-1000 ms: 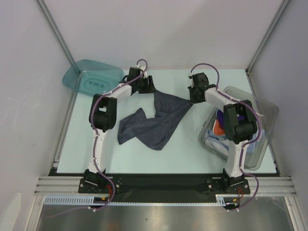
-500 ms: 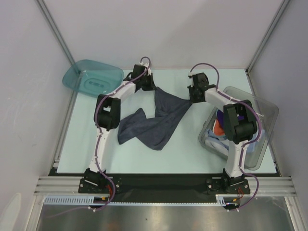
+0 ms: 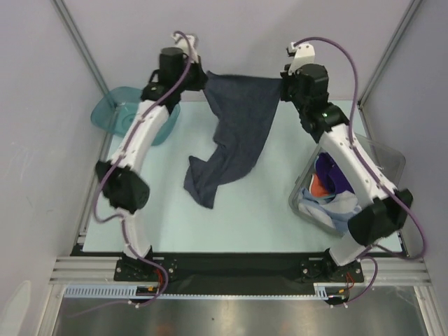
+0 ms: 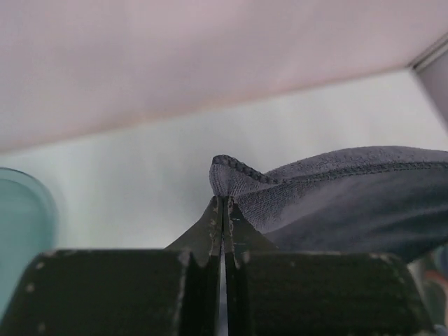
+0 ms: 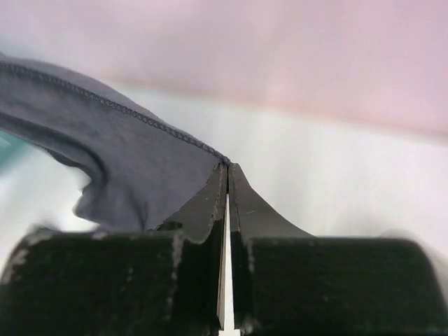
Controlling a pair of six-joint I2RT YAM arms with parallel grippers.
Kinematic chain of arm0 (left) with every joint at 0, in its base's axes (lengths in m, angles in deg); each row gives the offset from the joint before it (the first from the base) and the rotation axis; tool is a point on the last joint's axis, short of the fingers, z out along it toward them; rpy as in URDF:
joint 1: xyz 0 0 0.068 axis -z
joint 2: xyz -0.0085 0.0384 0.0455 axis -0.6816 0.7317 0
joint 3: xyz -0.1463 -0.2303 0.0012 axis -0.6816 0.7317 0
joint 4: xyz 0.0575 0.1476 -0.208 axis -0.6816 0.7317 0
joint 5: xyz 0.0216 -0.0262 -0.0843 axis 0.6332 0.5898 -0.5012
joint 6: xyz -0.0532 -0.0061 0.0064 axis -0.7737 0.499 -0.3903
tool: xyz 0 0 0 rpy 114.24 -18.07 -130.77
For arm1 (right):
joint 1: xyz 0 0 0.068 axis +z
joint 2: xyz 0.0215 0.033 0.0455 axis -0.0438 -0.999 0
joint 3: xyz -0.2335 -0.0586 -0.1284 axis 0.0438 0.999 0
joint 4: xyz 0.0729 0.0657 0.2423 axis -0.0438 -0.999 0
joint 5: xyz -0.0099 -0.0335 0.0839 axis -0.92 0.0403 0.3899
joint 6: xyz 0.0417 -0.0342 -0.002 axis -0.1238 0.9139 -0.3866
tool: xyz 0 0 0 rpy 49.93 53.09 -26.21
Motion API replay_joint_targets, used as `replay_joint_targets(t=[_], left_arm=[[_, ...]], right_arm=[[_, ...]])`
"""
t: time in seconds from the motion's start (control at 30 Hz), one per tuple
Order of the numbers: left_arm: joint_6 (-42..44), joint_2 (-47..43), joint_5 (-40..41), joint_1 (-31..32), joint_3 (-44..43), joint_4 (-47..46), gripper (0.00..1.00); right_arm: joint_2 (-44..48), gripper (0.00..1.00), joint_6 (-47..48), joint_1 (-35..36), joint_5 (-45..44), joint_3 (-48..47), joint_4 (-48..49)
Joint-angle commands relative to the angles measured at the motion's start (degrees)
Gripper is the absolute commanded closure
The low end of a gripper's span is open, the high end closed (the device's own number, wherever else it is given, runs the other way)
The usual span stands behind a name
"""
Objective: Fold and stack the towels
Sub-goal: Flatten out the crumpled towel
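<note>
**A:** Where is the dark towel [image 3: 234, 129] seen?

**B:** It is held up in the air over the far half of the table [image 3: 266, 217]. Its top edge is pulled straight between the 2 grippers.

**A:** How is the left gripper [image 3: 203, 78] set?

**B:** It is pinched tight on the left top corner. In the left wrist view, the stitched corner is seen poking out just above the closed tips.

**A:** And the right gripper [image 3: 282, 85]?

**B:** It is pinched tight on the right top corner. In the right wrist view, the stitched edge is seen running off to the left from the tips.

**A:** Is the towel spread flat?

**B:** Only the top part is spread wide. The lower part is bunched and twisted. The low end is hung down near the middle of the table. Whether the table is touched cannot be told.

**A:** What is found at the sides?

**B:** A teal tray [image 3: 115, 112] is seen at the far left corner, partly under the left arm [image 3: 140, 136]. A clear bin [image 3: 388, 164] is set at the right edge. A purple towel [image 3: 332, 173], an orange towel [image 3: 316, 187] and a light blue towel [image 3: 336, 206] are piled in it.

**A:** Where is open room left?

**B:** Bare table is seen from the towel's low end to the near edge, and between the towel and the left arm.
</note>
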Motion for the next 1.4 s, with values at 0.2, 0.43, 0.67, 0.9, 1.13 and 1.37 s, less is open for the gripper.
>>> replay_joint_targets(t=[0.2,0.43,0.67,0.9,1.13,1.37], left_arm=[[4.25,-36.66,3.10,0.65,13.23,-0.68,1.00],[3.65,-59.63,1.08,4.87,28.01,-0.34,1.00],[-4.52,-67.04,-9.82,6.11,29.61,-2.36,1.00],[-8.13,-66.95,-13.43,6.11,21.87,-0.86,1.00],[-9.20,-64.85,-12.47,6.11,16.59,0.63,1.00],[-6.56,-59.93,2.91,6.11,24.65,5.65,1.00]], right_arm=[[20.64,1.00,8.89,11.25,-3.32,2.57,6.21],[43.74,1.00,5.48,23.90,-4.65,14.19,4.10],[50.37,1.00,-0.86,24.36,7.92,12.46,3.84],[50.64,1.00,-0.68,24.36,13.19,5.69,2.26],[48.89,1.00,0.81,24.27,10.23,4.62,6.12],[40.64,1.00,10.91,23.92,-8.94,10.57,7.70]])
